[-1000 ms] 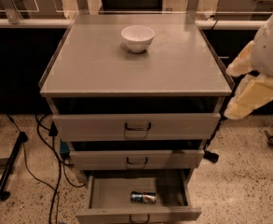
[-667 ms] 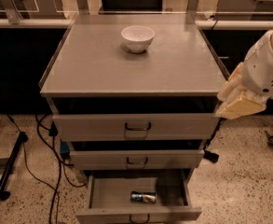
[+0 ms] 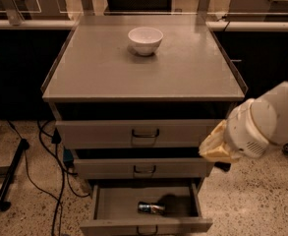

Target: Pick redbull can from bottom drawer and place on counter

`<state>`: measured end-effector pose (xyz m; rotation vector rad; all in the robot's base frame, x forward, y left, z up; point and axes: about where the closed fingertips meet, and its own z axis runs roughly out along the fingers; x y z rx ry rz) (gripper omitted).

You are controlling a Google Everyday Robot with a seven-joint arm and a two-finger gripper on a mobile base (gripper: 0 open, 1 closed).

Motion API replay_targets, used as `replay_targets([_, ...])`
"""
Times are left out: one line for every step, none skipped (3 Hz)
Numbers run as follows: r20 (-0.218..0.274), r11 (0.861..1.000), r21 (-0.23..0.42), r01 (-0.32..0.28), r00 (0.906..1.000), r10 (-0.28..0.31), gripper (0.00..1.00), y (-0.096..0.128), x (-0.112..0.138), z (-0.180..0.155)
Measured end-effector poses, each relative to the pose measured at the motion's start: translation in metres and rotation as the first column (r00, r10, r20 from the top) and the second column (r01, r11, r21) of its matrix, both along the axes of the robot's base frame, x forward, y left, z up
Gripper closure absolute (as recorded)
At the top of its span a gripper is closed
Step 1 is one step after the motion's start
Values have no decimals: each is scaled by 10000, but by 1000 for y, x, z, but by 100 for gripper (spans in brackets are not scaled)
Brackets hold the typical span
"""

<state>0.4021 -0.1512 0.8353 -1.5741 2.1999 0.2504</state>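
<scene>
Your redbull can (image 3: 151, 208) is small and slim, with a dark body and shiny ends. It lies on its side in the open bottom drawer (image 3: 115, 206). Count one can, one white bowl (image 3: 145, 40) on the table (image 3: 109, 75), and three drawers. The gripper (image 3: 213, 149) hangs right of the middle drawer (image 3: 109, 168) (closed).
</scene>
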Motion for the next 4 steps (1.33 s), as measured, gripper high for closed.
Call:
replay_targets([-850,9917,1248,313,9962,-208,100,30,-14,-69])
replay_targets([-894,9911,1279,376,9957,-262,100,32,-16,-74])
replay_targets([-632,9945,1040,-101,9979,168,100,33,-12,-94])
replay_targets([66,9956,786,-501,9987,498,100,29,-4,-135])
